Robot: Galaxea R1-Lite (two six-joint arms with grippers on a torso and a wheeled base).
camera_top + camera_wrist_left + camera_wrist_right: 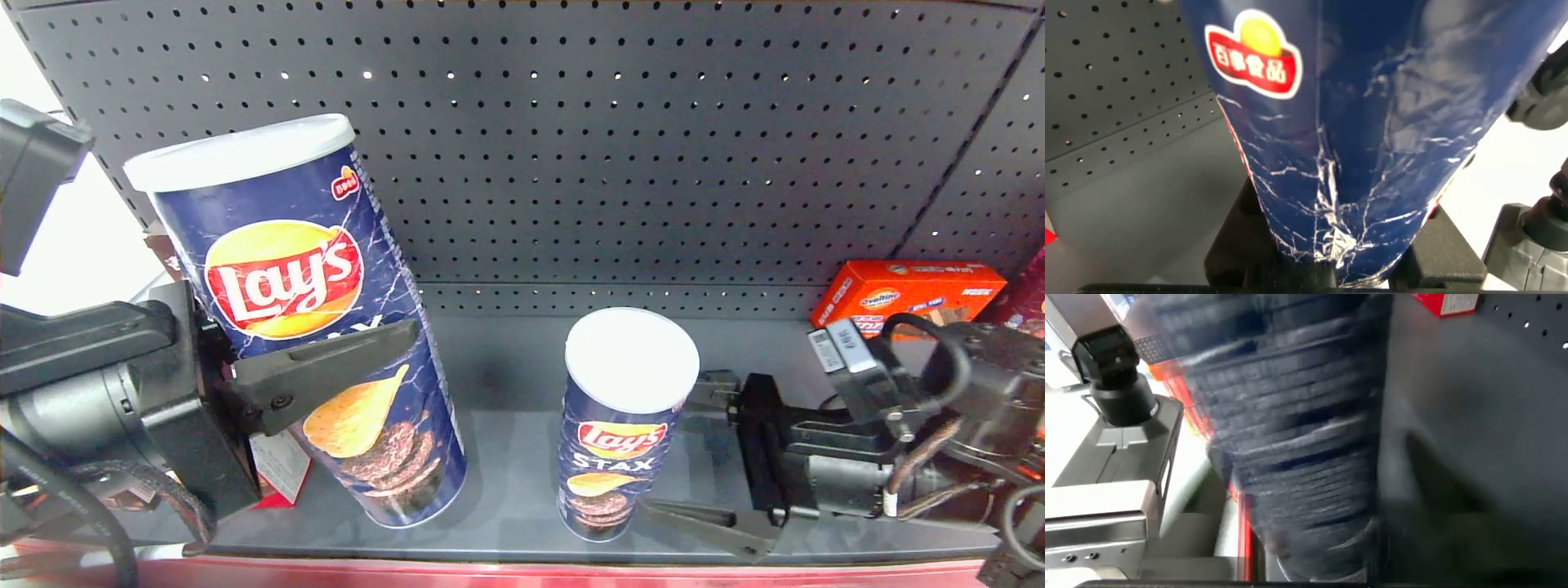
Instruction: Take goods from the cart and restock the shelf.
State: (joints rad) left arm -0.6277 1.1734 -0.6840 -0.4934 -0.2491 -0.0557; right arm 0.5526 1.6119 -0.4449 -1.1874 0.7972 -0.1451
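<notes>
My left gripper (367, 327) is shut on a tall blue chip can (302, 327) with a white lid. The can leans at the left end of the grey shelf (506, 474), its base at or just over the shelf floor. In the left wrist view this can (1372, 122) rises from between the left gripper (1343, 261) fingers. A second blue chip can (624, 425) stands upright mid-shelf. My right gripper (678, 445) is open at that can's right side, one finger behind it and one in front. The right wrist view shows this can (1298, 441) blurred and close.
An orange box (906, 290) lies at the back right, with a dark red pack (1030, 294) beside it. A small red-and-white box (277, 469) sits behind the left gripper. A pegboard wall (612, 163) backs the shelf. Bare shelf lies between the two cans.
</notes>
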